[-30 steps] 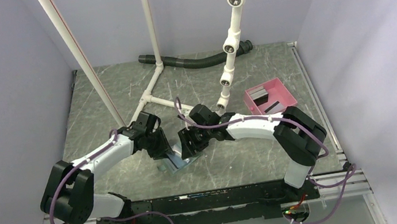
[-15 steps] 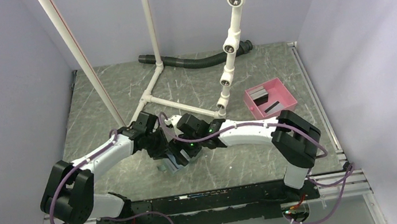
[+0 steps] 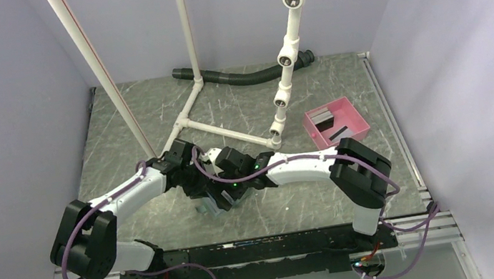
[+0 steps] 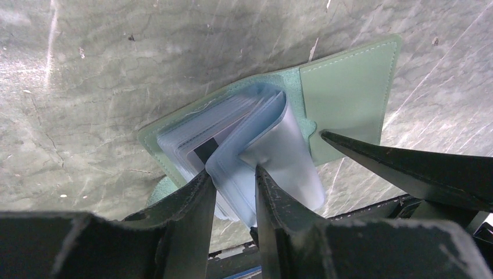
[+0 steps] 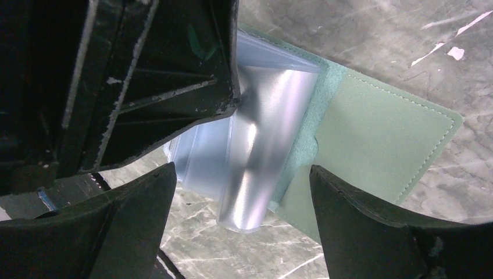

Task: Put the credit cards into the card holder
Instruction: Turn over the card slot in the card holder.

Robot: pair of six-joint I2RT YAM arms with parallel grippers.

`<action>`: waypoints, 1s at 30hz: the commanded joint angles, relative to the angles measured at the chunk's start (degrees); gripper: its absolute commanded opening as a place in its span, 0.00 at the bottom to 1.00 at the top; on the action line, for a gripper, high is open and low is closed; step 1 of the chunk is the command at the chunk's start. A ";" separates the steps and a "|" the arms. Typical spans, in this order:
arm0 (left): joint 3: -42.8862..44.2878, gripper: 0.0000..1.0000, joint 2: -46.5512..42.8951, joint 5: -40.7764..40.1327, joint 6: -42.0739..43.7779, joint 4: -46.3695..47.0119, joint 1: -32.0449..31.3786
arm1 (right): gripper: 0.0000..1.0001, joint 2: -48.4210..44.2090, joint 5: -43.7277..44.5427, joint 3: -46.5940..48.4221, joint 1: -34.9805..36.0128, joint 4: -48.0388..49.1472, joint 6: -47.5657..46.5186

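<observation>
Holder [image 4: 349, 99]: I see it lying open on the table [image 3: 127, 126], green flap flat, the clear sleeves [image 4: 285, 157] standing up from its middle in a loop; in the top view both grippers cover nearly all of it

Left gripper [image 4: 232, 177]: narrow, its two fingers pinch a fold of the sleeves at the near edge of the holder; it comes down on the holder from the left

Right gripper [image 5: 241, 174]: wide, nothing between the fingers; one finger is over the green flap, the other is past the sleeves, so the shiny loop stands in the gap; I cannot tell if a finger touches the holder

Sleeves, inside: a dark strip [image 4: 204, 152] shows in one pocket close to the left fingers; I cannot tell if it is a card

Cards [image 3: 339, 132]: dark ones lie in the tray [image 3: 358, 114], well apart from the holder, to its far right; I cannot count them

Arms: in the top view both wrists meet right over the holder, left gripper [image 3: 200, 185] and right gripper [image 3: 226, 193] just beside each other
</observation>
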 commanded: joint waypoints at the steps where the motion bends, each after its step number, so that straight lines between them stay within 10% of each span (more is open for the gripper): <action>1: 0.48 0.36 -1.03 -0.53 0.65 -0.23 0.08 | 0.88 -1.35 0.11 0.92 0.41 3.00 0.85; 15: 0.65 0.36 -1.38 -0.61 0.58 -0.43 0.03 | 0.77 1.82 5.39 0.16 1.13 3.30 1.70; 30: 0.40 0.44 -3.51 -2.11 1.20 -2.46 0.29 | 0.31 1.21 10.53 -3.82 -0.12 6.38 6.64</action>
